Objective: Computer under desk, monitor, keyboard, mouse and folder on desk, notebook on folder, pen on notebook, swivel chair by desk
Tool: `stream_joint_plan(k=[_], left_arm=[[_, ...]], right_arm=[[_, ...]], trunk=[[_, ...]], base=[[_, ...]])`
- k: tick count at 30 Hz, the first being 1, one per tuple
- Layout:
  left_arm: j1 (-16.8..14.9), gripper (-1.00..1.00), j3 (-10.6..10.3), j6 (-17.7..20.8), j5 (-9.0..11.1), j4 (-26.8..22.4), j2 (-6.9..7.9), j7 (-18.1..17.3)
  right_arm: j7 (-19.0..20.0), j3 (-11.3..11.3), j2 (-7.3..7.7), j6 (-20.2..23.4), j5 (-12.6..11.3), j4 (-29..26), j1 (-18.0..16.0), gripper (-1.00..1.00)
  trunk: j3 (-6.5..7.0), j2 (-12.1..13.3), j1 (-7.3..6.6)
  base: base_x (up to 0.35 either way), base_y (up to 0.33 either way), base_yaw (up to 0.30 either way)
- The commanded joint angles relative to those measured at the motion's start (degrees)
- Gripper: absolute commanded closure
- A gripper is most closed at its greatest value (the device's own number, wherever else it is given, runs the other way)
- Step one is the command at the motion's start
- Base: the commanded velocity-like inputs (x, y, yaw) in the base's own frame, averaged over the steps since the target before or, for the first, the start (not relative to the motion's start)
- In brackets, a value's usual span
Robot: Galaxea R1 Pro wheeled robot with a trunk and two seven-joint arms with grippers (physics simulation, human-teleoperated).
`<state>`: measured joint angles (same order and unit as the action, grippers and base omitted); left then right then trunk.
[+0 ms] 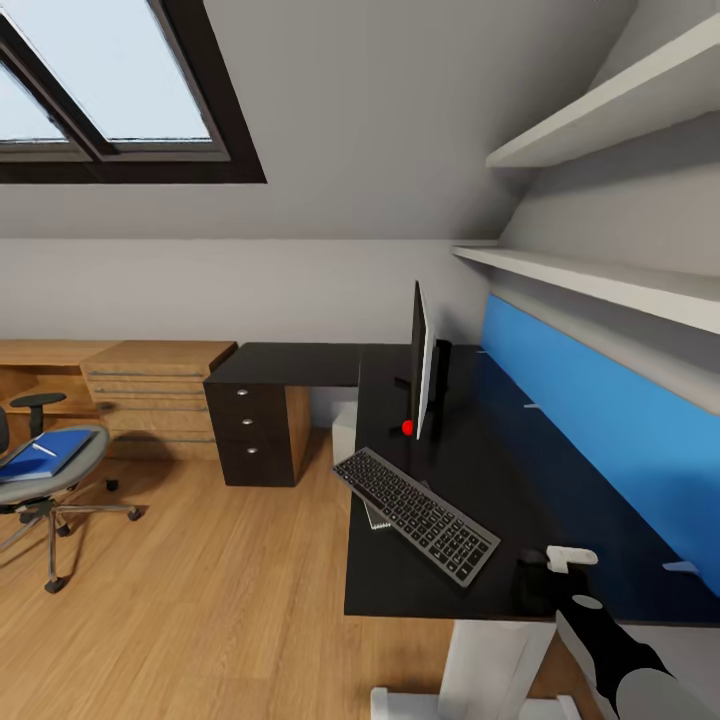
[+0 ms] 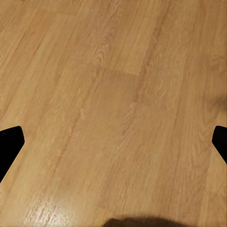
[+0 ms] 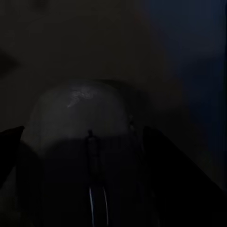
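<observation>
Floor [image 1: 210,590] of warm wood planks with visible grain and a soft satin sheen, brightest at 7 o'clock in the left wrist view. Desk [image 1: 480,480] top smooth glossy black, its back panel [image 1: 600,420] flat matt blue. Drawer chest [image 1: 160,395] in light wood. Keyboard [image 1: 415,513] with brushed silver-grey frame and dark matt keys. Mouse [image 3: 85,151] smooth white plastic with a faint gloss. Swivel chair [image 1: 50,480] seat in grey cloth on a metal base.
</observation>
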<state>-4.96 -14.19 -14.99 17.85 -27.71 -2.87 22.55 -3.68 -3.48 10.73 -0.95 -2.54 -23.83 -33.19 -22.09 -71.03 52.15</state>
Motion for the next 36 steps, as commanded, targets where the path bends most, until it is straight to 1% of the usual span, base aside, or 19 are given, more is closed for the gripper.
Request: stream_joint_plan(k=[1,10,13,15,16,19,21,22,23,24,25,26,28,29,30,31,33,35,36], left_arm=[[-0.1,-1.00,-0.5,-0.3,0.6,0.0,0.05,0.4],[-0.1,-1.00,-0.5,-0.3,0.6,0.0,0.05,0.4],[-0.1,-1.00,-0.5,-0.3,0.6,0.0,0.05,0.5],[-0.1,-1.00,-0.4,-0.3,0.6,0.0,0.05,0.6],[-0.1,-1.00,-0.4,-0.3,0.6,0.0,0.05,0.6],[-0.1,-1.00,-0.5,-0.3,0.6,0.0,0.05,0.6],[-0.1,-1.00,-0.4,-0.3,0.6,0.0,0.05,0.6],[-0.1,-1.00,-0.4,-0.3,0.6,0.0,0.05,0.6],[-0.1,-1.00,-0.4,-0.3,0.6,0.0,0.05,0.6],[-0.1,-1.00,-0.4,-0.3,0.6,0.0,0.05,0.5],[-0.1,-1.00,-0.5,-0.3,0.6,0.0,0.05,0.5],[-0.1,-1.00,-0.5,-0.3,0.6,0.0,0.05,0.5],[-0.1,-1.00,-0.4,-0.3,0.6,0.0,0.05,0.5],[-0.1,-1.00,-0.4,-0.3,0.6,0.0,0.05,0.5],[-0.1,-1.00,-0.4,-0.3,0.5,0.0,0.04,0.5],[-0.1,-1.00,-0.4,-0.3,0.5,0.0,0.01,0.4],[-0.1,-1.00,-0.4,-0.3,0.4,0.1,-0.01,0.3],[-0.1,-1.00,-0.4,-0.4,0.4,0.1,-0.01,0.2],[-0.1,-1.00,-0.4,-0.4,0.4,0.1,0.02,0.2]], right_arm=[[0.1,0.0,-0.01,-0.1,-0.4,0.0,0.0,1.00],[0.0,-0.1,0.01,-0.1,-0.4,-0.4,0.0,1.00],[0.0,-0.2,0.00,0.3,-0.5,-3.6,0.0,1.00],[0.0,-0.3,0.00,2.7,-0.6,-7.0,0.1,1.00],[0.0,-0.4,0.00,5.8,-0.8,-10.3,0.2,1.00],[-0.1,-0.4,-0.07,9.8,-1.0,-16.0,0.6,1.00],[-0.3,-0.5,-0.49,15.1,-1.1,-23.8,3.2,1.00],[-0.3,-0.5,-1.17,17.7,-1.1,-27.3,4.8,1.00],[-0.4,-0.5,-2.27,20.1,-1.0,-31.2,6.3,1.00],[-0.5,-0.5,-2.96,21.2,-1.0,-33.2,7.1,1.00],[-1.3,-0.5,-5.14,24.2,-0.9,-39.2,9.6,1.00],[-2.4,-0.5,-6.53,26.0,-0.8,-42.6,11.3,1.00],[-4.0,-0.5,-7.80,27.7,-0.8,-45.2,12.7,1.00],[-5.9,-0.5,-9.02,29.0,-0.8,-47.1,13.8,1.00],[-6.9,-0.5,-9.64,29.5,-0.8,-47.8,14.2,1.00],[-8.5,-0.4,-10.83,30.2,-0.8,-48.8,14.9,1.00],[-10.1,-0.3,-12.33,30.8,-0.8,-49.6,15.7,1.00],[-11.0,0.2,-13.46,31.1,-0.7,-50.2,16.3,1.00],[-11.4,1.1,-13.84,31.1,-0.7,-50.3,16.5,1.00]], trunk=[[0.12,0.4,-0.23],[1.74,4.0,-2.20],[2.28,5.2,-2.86],[2.64,6.0,-3.30],[2.82,6.4,-3.52],[3.35,7.6,-4.18],[3.71,8.4,-4.62],[3.89,8.8,-4.84],[3.89,8.8,-4.84],[3.89,8.8,-4.84],[3.89,8.8,-4.84],[3.89,8.8,-4.84],[3.89,8.8,-4.84],[3.89,8.8,-4.84],[3.89,8.8,-4.84],[3.89,8.8,-4.84],[3.89,8.8,-4.84],[3.89,8.8,-4.84],[3.89,8.8,-4.84]], base=[[0.000,0.000,0.000],[0.000,0.000,0.000],[0.000,0.000,0.000],[0.000,0.000,0.000],[0.000,0.000,0.000],[0.000,0.000,0.000],[0.000,0.000,0.000],[0.000,0.000,0.000],[0.000,0.000,0.000],[0.000,0.000,0.000],[0.000,0.000,0.000],[0.000,0.000,0.000],[0.000,0.000,0.000],[0.000,0.000,0.000],[0.000,0.000,0.000],[0.000,0.000,0.000],[0.000,0.000,0.000],[0.000,0.000,0.000],[0.000,0.000,0.000]])
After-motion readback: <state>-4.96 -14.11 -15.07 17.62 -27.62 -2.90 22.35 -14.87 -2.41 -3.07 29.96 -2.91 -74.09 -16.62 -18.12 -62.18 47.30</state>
